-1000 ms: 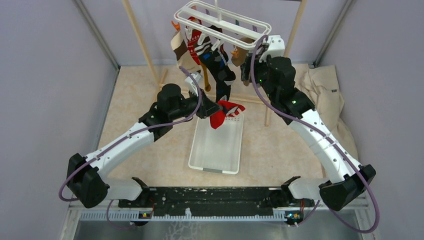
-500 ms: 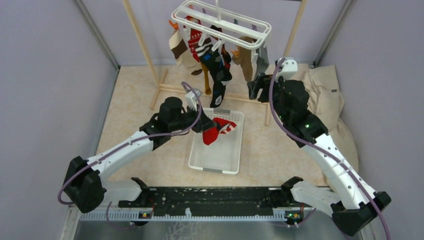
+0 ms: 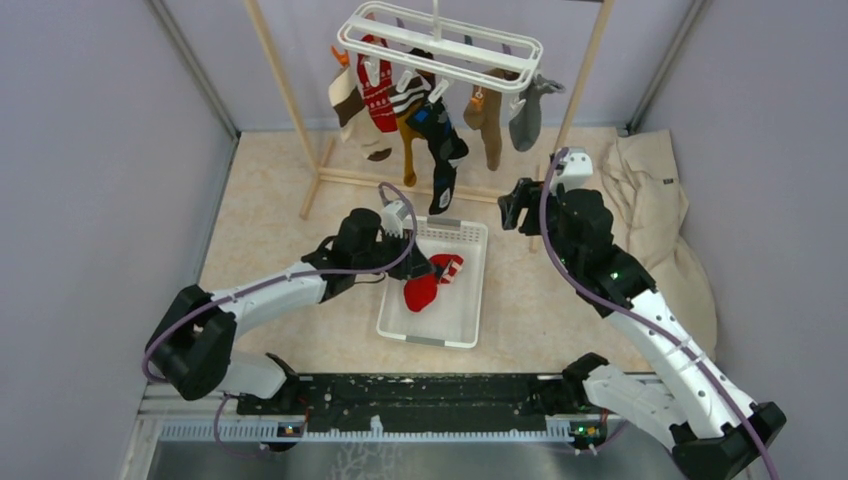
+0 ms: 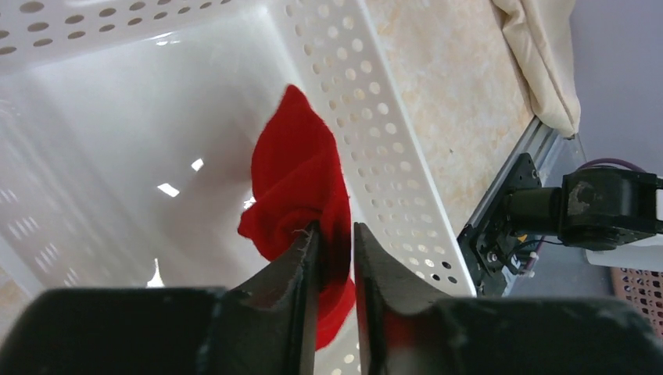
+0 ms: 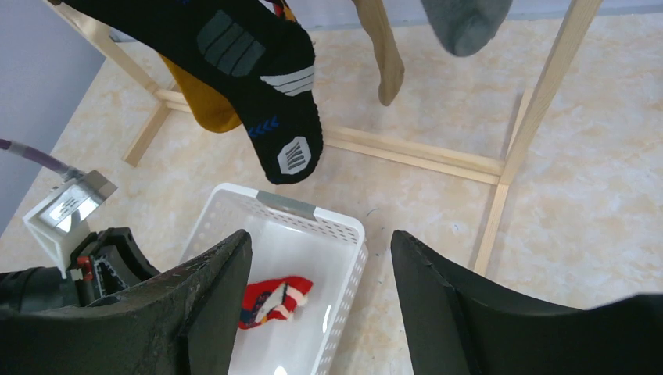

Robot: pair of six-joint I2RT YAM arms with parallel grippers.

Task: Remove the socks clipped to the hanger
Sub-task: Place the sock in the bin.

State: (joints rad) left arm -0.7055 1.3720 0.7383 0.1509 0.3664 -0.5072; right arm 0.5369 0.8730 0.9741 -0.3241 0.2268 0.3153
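The white hanger (image 3: 440,45) hangs from the wooden rack with several socks clipped to it: a red patterned one (image 3: 378,95), mustard (image 3: 410,150), black (image 3: 440,160), tan (image 3: 490,125) and grey (image 3: 525,115). My left gripper (image 3: 425,268) is opening around a red sock (image 3: 430,285) low inside the white basket (image 3: 470,300). In the left wrist view the red sock (image 4: 301,180) sits between the jaws of the left gripper (image 4: 336,230). My right gripper (image 3: 515,205) is open and empty, below the hanger and apart from the socks.
The wooden rack (image 3: 290,110) has a floor bar (image 5: 414,152) behind the basket (image 5: 344,226). A large beige cloth (image 3: 650,220) lies at the right. The black sock (image 5: 258,101) dangles above the basket's far end. Purple walls enclose both sides.
My left gripper has come down and back with the red sock into the basket. My right gripper has drawn back and down from the hanger, which has swung back.
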